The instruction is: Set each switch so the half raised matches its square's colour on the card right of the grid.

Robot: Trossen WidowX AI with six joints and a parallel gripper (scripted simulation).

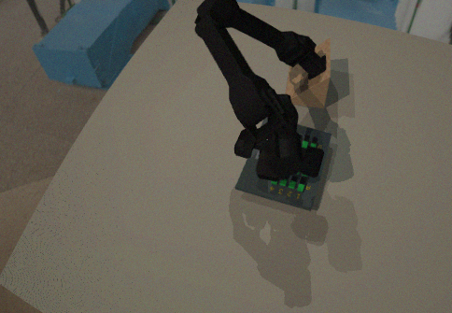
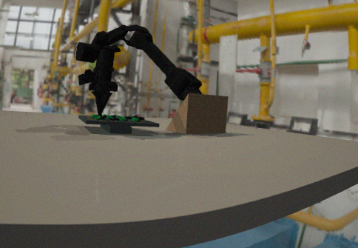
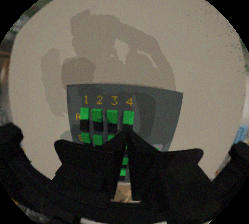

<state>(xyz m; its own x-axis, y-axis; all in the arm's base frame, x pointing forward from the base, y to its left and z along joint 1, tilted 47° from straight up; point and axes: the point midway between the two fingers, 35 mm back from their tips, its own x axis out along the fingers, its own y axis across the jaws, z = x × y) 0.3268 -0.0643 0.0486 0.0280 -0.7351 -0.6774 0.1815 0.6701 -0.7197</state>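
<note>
The dark panel carries rows of green and dark grey switches. In the wrist view, row A is farthest from the arm: switch A1, switch A2, switch A3 and switch A4 show green far halves. Dark near halves show on the first three. My gripper is shut and empty, pointing down with its tips at A4's near half, level with the switch tops; contact is unclear. Its fingers hide much of the lower rows. The card's squares are not readable.
A brown wedge-shaped block stands by the arm's base. The panel sits raised on a small dark pedestal. The table extends around them, with the arm's shadow beyond the panel.
</note>
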